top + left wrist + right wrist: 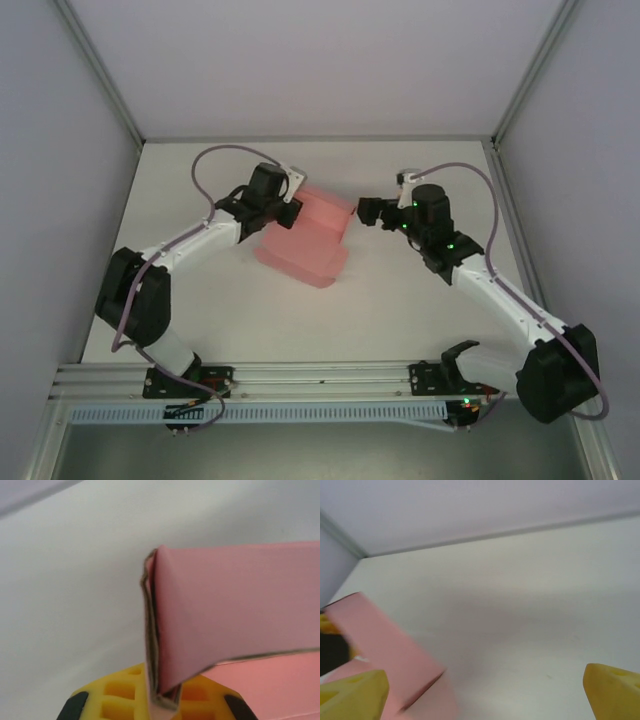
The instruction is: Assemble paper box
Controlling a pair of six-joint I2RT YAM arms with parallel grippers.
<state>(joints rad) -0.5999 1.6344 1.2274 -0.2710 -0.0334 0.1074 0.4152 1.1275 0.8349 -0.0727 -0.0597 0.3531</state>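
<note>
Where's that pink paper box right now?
From overhead, the paper box is near the table's middle, one edge pinched by the left gripper, the open right gripper just beside it.

Left fingers (pixel 122 682) pinched together, right fingers (pixel 355 692) spread wide.

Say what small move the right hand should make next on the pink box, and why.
Probably move the right hand leftward to close on the right end of the paper box. Its fingers stand wide open beside the box, gripping nothing, while the left hand is shut on a folded edge, steadying it.
</note>
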